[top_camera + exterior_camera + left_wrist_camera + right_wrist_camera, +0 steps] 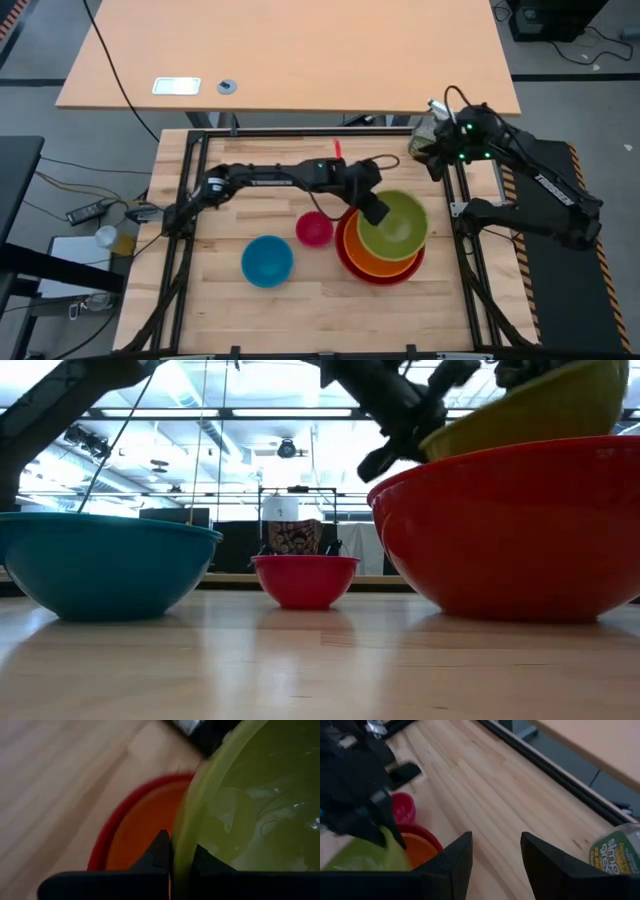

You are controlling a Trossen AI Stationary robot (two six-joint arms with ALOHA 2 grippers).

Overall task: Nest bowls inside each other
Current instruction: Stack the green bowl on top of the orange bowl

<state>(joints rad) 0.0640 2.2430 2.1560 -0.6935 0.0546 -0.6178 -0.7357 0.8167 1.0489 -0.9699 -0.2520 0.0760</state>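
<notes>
grey floor [30, 60], tan desk [300, 50] at twelve o'clock beyond the butcher-block worktable [230, 310], long ceiling light strips [280, 412] glowing overhead, black cables [60, 185] at nine o'clock

Robotics lab test bay
Butcher-block table [250, 310] in black frame [190, 180]; floor cables [60, 190]; ceiling strip lights [270, 412] overhead

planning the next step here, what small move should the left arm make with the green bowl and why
Probably lower it and then let go. The left tool is shut on the rim of the glossy lime green plastic bowl, which hangs tilted above the orange plastic bowl already seated in the large red plastic bowl, so it looks lined up to nest.
</notes>
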